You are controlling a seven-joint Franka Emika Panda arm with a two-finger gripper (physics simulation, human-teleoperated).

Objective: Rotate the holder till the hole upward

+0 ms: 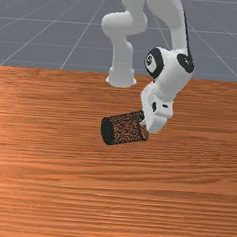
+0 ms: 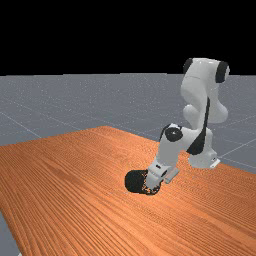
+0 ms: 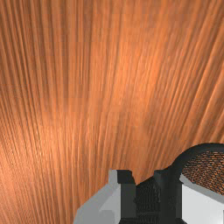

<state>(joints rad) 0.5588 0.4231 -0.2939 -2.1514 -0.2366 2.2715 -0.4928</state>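
Note:
The holder (image 1: 124, 129) is a black mesh cylinder lying on its side, its solid dark base toward the front view's left and its round opening at the right end. My gripper (image 1: 146, 124) is at that open end, over the rim. In the far view the gripper (image 2: 152, 186) meets the holder (image 2: 135, 181) at its right end. The wrist view has the gripper (image 3: 146, 192) shut on the holder's mesh wall, one finger beside the rim (image 3: 197, 148) opening. Part of the rim is hidden behind that finger.
The wooden table (image 1: 110, 200) stretches out around the holder. The arm's base (image 1: 121, 75) stands at the table's far edge in the front view, and the forearm reaches down from above the holder's open end.

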